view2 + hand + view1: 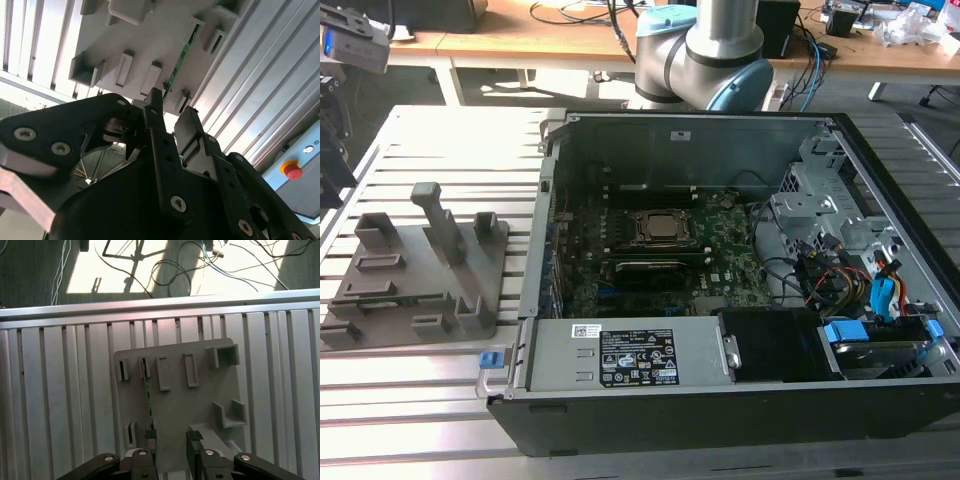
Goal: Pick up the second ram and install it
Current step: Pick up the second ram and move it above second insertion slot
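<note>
I am working on the pick-up step: my black metal two-finger gripper (172, 442) is hanging over the flat grey plastic holder tray (200, 407), its jaws parted by a moderate gap and holding nothing. The second ram (148, 395), a thin, narrow green circuit-board stick, is standing on its long edge in the tray's slots, so both wrist views are showing it as little more than a green line. In the first wrist view its near end is lining up with one of my fingers (150, 442) rather than with the gap between them, and I cannot tell whether the two are touching.

As I judge it, the grasp is calling for the stick to sit squarely inside the gap, with the pads meeting its flat faces and the board kept upright. It is rigid but slim, so a skewed squeeze could tip it in its slot.

The tray is looking matte and moulded, with raised rectangular pockets and angled brackets. It is lying on a ribbed, silvery aluminium table (50, 390) of long parallel slats. In the exterior view the large green motherboard (720, 270) is waiting inside the open black desktop case (720, 400), just beside the tray
</note>
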You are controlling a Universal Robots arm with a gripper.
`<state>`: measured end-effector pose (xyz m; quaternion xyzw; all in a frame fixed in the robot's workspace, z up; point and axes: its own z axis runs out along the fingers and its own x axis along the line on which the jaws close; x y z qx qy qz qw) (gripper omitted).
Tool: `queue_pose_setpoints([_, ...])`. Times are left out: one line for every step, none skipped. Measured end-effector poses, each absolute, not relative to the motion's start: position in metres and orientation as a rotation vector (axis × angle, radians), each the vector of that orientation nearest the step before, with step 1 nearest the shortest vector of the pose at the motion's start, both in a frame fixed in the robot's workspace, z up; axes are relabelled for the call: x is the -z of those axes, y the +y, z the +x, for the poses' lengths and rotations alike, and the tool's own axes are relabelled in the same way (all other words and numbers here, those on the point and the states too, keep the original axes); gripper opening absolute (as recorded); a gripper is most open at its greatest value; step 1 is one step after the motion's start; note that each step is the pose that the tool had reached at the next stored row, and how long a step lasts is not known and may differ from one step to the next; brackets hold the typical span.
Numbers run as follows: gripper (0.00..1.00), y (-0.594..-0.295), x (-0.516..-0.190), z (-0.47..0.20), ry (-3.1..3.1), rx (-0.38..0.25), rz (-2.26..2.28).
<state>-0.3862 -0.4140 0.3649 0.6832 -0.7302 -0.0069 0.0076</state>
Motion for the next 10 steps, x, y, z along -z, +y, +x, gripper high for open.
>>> queue_pose_setpoints([0.38, -0.414, -0.3645, -0.3862, -2.283, 0.022, 2.136])
queue_pose_setpoints([0.38, -0.414, -0.3637, -0.3862, -2.283, 0.022, 2.136])
queue_pose_setpoints([0.38, -0.414, -0.3625, -0.3862, -2.283, 0.022, 2.136])
queue_pose_setpoints([0.38, -0.414, -0.3602, -0.3862, -2.283, 0.022, 2.136])
queue_pose_setpoints([0.38, -0.414, -0.3588, -0.3862, -2.283, 0.022, 2.136])
queue_pose_setpoints([0.38, -0.414, -0.3581, -0.3862, -2.283, 0.022, 2.136])
queue_pose_setpoints([0.38, -0.414, -0.3576, -0.3862, -2.283, 0.022, 2.136])
queue_pose_setpoints([0.38, -0.414, -0.3567, -0.3862, -2.283, 0.022, 2.136])
queue_pose_setpoints([0.38, -0.414, -0.3558, -0.3862, -2.283, 0.022, 2.136])
queue_pose_setpoints([0.38, -0.414, -0.355, -0.3862, -2.283, 0.022, 2.136])
